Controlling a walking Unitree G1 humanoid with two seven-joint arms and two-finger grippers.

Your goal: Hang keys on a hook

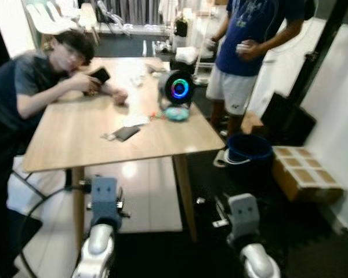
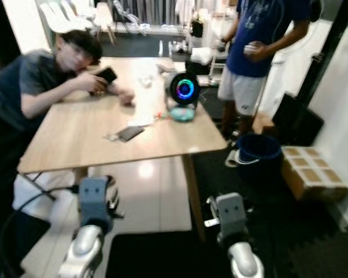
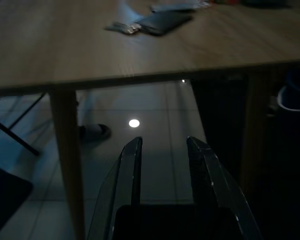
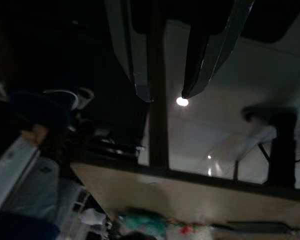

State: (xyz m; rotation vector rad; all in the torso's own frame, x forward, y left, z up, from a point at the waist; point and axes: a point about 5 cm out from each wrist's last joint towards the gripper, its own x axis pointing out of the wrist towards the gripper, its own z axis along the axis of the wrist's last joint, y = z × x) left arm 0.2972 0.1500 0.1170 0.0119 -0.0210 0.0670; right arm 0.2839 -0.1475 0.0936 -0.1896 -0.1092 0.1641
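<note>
A small bunch of keys (image 1: 109,137) lies on the wooden table (image 1: 75,133), right beside a flat dark wallet-like item (image 1: 126,133). In the left wrist view the keys (image 3: 121,27) are on the tabletop, well beyond my left gripper (image 3: 162,142), which is open and empty below the table's edge. My right gripper (image 4: 166,96) is also open and empty, held low near the table's leg. Both silver arms (image 1: 104,200) (image 1: 243,217) are held low in front of me, short of the table.
A person (image 1: 40,87) sits leaning on the table's left side with a phone. Another person (image 1: 249,40) stands at the far right corner. A round speaker with a glowing ring (image 1: 178,88) and a teal object (image 1: 176,113) sit on the table. A blue bucket (image 1: 249,150) and a cardboard box (image 1: 304,174) stand on the floor to the right.
</note>
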